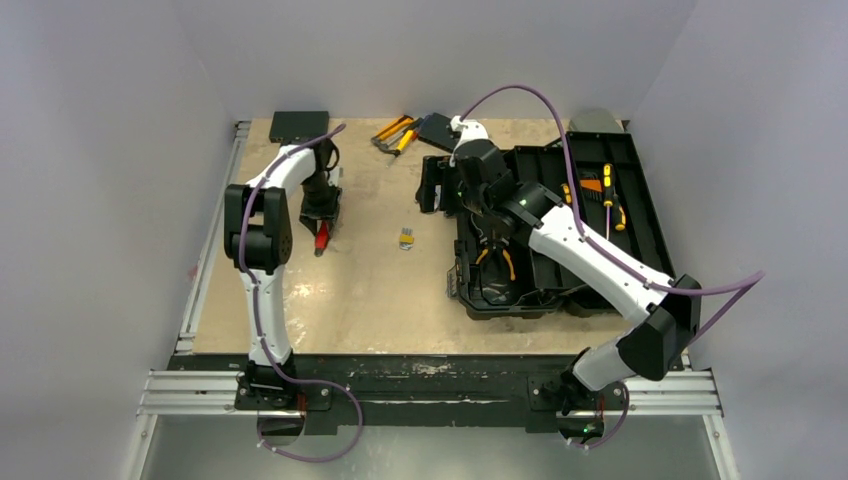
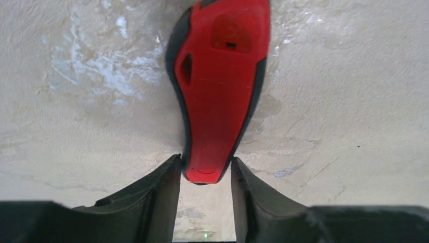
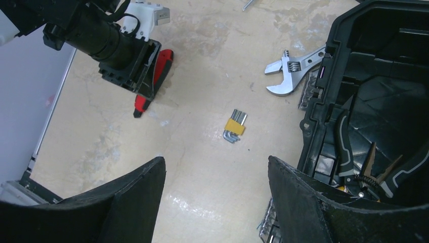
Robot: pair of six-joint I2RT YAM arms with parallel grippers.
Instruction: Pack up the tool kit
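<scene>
Gripping only the butt end of the red-handled hand tool (image 2: pixel 222 91), near the table (image 1: pixel 370 290) left edge, risks pivoting or slippage. The left tool (image 2: pixel 206 169) straddles it; whether it is clamped cannot be told. The right tool (image 3: pixel 216 202) gapes empty over the table beside the toolbox (image 1: pixel 650 225) at the right edge. The table surface is scuffed beige, and the walls (image 1: pixel 100 150) are plain grey.

Left gripper (image 2: pixel 205 163) sits low over the tabletop (image 2: pixel 354 101), which is beige and scuffed, with whitish smears (image 2: pixel 101 68) to one side. A red-handled tool (image 2: pixel 220 86) lies flat on it: red body, black edging, small recess at the end away from the gripper. Its rounded end sits between the two black fingers (image 2: pixel 152 197), one close on each side. Can't tell if they actually touch it.
</scene>
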